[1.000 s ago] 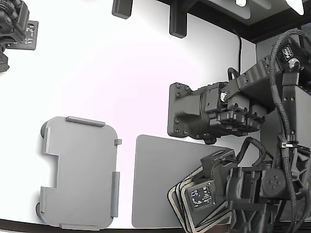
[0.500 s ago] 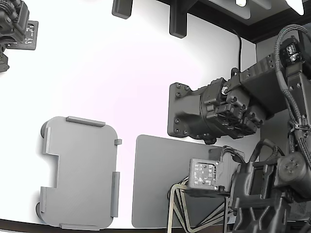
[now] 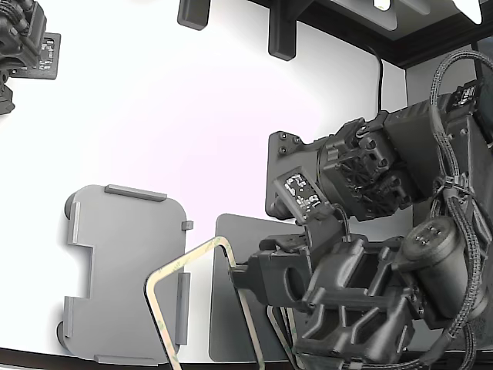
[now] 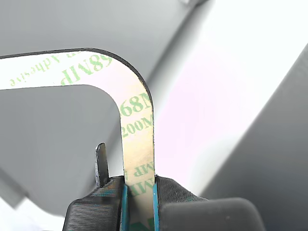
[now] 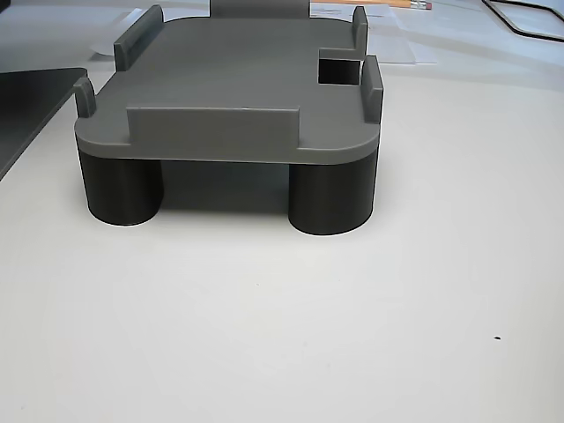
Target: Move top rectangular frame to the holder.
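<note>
The end effector (image 4: pixel 138 192) is clamped on one side of the top rectangular frame (image 3: pixel 185 271), holding it up off the white worktop (image 3: pixel 192 139); the frame hangs tilted, one corner overlapping the edge of the holder (image 3: pixel 123 270) nearest the dark mat (image 3: pixel 231 308); the holder stands on dark round feet.

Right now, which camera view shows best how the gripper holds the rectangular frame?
The wrist view: the gripper pinches one side of the top rectangular frame between its blue-edged pads. The exterior view shows the frame lifted, partly over the holder, and the fingertips on the frame's side. The other view shows only the holder.
</note>
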Robot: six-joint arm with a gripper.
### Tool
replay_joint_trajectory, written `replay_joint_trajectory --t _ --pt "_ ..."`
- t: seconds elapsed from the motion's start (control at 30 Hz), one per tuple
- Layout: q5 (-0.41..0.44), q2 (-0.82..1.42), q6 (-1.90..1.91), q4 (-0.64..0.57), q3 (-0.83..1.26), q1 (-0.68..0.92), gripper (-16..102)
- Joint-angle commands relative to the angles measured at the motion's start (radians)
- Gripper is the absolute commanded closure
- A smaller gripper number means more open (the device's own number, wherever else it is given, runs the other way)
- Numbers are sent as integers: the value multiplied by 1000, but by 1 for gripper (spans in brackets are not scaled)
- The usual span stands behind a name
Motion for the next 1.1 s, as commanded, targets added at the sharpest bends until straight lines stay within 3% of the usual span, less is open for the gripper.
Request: replay_joint_trajectory --t 0.0,0.23,1.07 --pt "17 -23 115 11 -55 -48 97" --pt "32 -156 250 11 -160 -132 97" --pt "-94 -252 233 11 -222 -262 97"
